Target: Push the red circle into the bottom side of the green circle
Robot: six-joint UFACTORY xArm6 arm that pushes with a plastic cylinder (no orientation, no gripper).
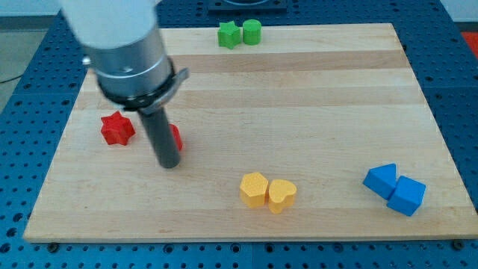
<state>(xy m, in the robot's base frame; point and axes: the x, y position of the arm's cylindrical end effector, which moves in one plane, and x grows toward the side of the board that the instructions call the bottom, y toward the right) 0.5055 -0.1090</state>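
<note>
The red circle [175, 137] lies left of the board's middle, mostly hidden behind my rod; only its right edge shows. My tip [168, 162] rests on the board just below and in front of it, seemingly touching it. The green circle [252, 31] stands at the view's top edge, far up and to the right of the red circle, with a green star [228, 34] touching its left side.
A red star [117, 128] lies left of my rod. A yellow hexagon [254, 188] and a yellow heart [281, 195] sit together at the view's bottom centre. Two blue blocks [383, 180] [407, 196] sit at the bottom right. The wooden board [314, 104] ends on blue pegboard.
</note>
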